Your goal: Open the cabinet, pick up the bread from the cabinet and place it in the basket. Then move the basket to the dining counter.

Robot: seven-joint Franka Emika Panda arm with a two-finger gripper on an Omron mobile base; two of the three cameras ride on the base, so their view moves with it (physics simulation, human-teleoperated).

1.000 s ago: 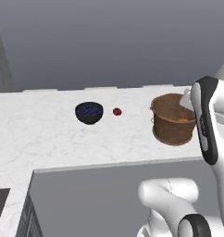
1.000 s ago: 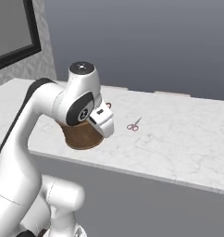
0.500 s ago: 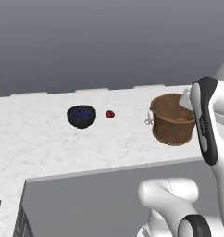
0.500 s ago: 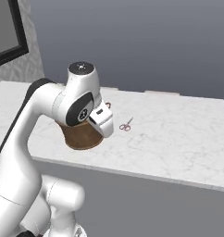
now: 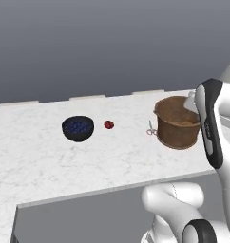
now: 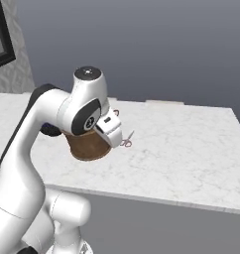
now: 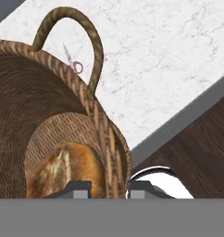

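Marble counter (image 5: 50, 161) carrying one bowl (image 5: 78, 128), one red fruit (image 5: 109, 125), one pair of scissors (image 5: 150, 128).

Held up over the counter's front part, basket holding one bread (image 7: 70, 170) at its bottom, seen in the hand view. Gripper (image 7: 104, 189) straddling the basket's rim beside one arched handle (image 7: 81, 41), one finger inside, one outside, clamping the woven wall. Scissors lying just beside the basket; fruit resting between scissors and bowl, apart from both. Standing well apart from the basket, bowl showing dark blue.
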